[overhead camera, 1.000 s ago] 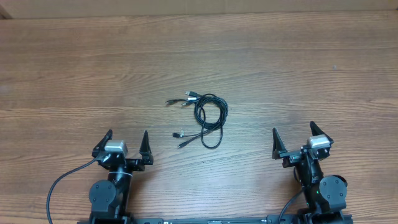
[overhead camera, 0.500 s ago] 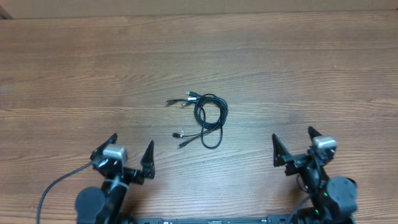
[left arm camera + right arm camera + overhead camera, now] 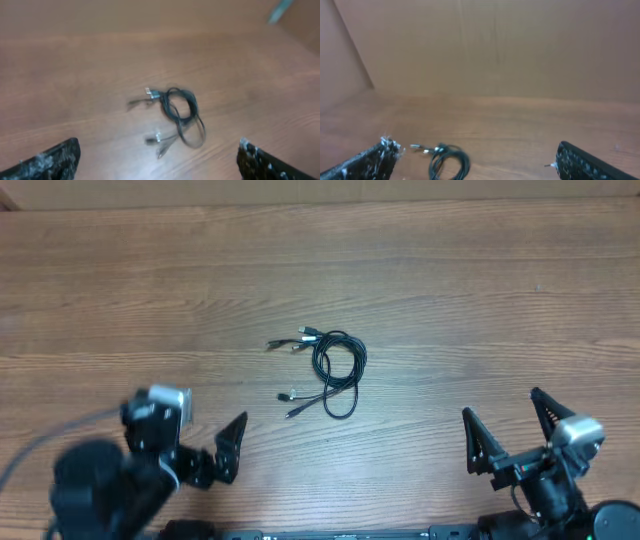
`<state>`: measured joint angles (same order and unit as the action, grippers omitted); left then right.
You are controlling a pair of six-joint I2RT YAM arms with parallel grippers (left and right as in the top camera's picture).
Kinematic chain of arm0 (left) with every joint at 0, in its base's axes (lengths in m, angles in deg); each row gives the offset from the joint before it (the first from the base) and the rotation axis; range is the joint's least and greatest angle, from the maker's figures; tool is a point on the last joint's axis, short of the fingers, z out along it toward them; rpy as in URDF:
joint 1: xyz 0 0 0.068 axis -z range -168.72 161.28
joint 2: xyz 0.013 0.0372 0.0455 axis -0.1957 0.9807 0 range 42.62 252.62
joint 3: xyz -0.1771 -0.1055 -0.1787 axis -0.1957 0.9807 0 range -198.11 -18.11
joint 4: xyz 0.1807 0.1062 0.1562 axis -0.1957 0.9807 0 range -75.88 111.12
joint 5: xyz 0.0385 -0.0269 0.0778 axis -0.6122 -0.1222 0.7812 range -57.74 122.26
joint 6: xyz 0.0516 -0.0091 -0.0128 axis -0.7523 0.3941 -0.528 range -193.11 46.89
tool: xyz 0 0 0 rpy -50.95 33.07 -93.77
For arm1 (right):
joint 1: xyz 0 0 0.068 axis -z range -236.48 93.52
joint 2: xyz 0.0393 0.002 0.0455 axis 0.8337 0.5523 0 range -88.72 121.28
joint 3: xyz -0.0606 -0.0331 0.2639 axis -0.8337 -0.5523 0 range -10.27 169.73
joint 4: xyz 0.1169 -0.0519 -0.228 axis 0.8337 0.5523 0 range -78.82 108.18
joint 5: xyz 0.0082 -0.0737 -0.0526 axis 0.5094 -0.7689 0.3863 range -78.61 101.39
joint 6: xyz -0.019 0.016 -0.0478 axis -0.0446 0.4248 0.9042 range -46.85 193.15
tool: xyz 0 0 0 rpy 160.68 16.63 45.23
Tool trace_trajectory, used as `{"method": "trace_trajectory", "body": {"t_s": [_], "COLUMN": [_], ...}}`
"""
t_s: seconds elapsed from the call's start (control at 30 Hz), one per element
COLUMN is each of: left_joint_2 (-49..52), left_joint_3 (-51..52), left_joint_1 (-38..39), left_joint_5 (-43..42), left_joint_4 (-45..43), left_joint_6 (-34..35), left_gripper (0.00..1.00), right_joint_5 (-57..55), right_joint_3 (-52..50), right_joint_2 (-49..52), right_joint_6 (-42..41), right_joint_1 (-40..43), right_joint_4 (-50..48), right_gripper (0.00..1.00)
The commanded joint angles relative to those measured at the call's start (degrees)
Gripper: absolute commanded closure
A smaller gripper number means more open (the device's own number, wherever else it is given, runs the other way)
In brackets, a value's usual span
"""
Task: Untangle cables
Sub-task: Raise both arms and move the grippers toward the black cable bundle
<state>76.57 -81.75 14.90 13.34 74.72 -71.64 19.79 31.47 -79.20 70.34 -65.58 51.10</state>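
**cables lie coiled mid-surface, both end effectors open and clear of them**

we see the cables (image 3: 332, 370) in one loose black coil near the middle of the wooden surface (image 3: 500, 280), overlapping loops to the right and several plug ends fanning out to the left, some silver-tipped. our left end effector (image 3: 158, 142) has its fingers spread wide and grips nothing; its arm is blurred from overhead. our right end effector (image 3: 501, 405) is likewise spread wide and bare. both sit at the near edge, well apart from the coil. in the right wrist view the coil shows low and left, near one finger.
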Motion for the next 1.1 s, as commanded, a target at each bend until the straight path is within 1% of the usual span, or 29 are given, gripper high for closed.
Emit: {"method": "trace_trajectory", "body": {"t_s": [0.0,0.1,0.17,0.2,0.3,0.4,0.57,0.8,0.83,0.87,0.9,0.93,0.97,1.0,1.07], "left_joint_2": [13.57,22.51,27.04,30.82,36.46,41.27,47.71,51.78,52.09,52.39,52.61,52.72,52.74,52.74,52.76], "left_joint_3": [-12.17,-18.56,-20.61,-20.90,-20.90,-20.90,-20.90,-20.85,-20.83,-20.83,-20.81,-20.70,-20.39,-20.13,-19.08], "left_joint_1": [-0.59,-0.59,-0.59,-0.59,-0.59,-0.59,-0.59,0.57,0.96,1.46,2.05,2.75,3.58,4.04,5.46], "left_joint_5": [-3.63,-3.65,-3.65,-3.65,-3.65,-3.65,-3.65,-3.85,-3.85,-3.85,-3.85,-3.78,-3.56,-3.54,-3.54], "left_joint_4": [8.55,14.78,17.44,18.91,21.18,22.88,22.36,16.65,16.11,15.56,15.04,14.27,13.09,12.26,9.29], "left_joint_6": [-1.73,-1.31,0.04,2.71,7.19,8.24,8.22,8.94,9.09,9.07,9.07,9.07,9.07,9.05,9.05], "left_gripper": [0.00,0.00,0.00,0.00,0.00,0.00,0.00,0.00,0.00,0.00,0.01,0.01,0.01,0.00,0.01], "right_joint_5": [2.54,3.78,4.57,5.86,8.31,11.26,16.52,32.50,34.25,35.91,36.61,36.70,36.65,36.65,36.68], "right_joint_3": [7.32,12.59,16.04,19.71,24.00,26.34,26.53,26.53,26.53,26.53,26.53,26.53,26.53,26.53,26.49], "right_joint_2": [8.57,16.09,21.49,27.61,36.11,44.52,56.37,70.49,72.04,74.12,75.56,77.18,78.62,79.47,81.50], "right_joint_6": [-0.15,0.26,0.24,0.24,0.22,0.20,-0.44,-0.42,-0.42,-0.42,-0.39,-0.42,-0.39,-0.39,-0.39], "right_joint_1": [-0.26,-0.26,-0.26,-0.26,-0.26,-0.26,-0.26,-0.26,-0.26,-0.26,-0.26,-0.26,-0.26,-0.26,-0.26], "right_joint_4": [4.20,9.35,12.87,16.74,21.99,25.59,28.41,27.02,26.95,26.75,26.56,26.29,26.01,25.83,24.83], "right_gripper": [0.00,0.00,0.00,0.00,0.00,0.00,0.00,0.00,0.05,0.19,0.37,0.60,0.88,0.96,0.96]}}
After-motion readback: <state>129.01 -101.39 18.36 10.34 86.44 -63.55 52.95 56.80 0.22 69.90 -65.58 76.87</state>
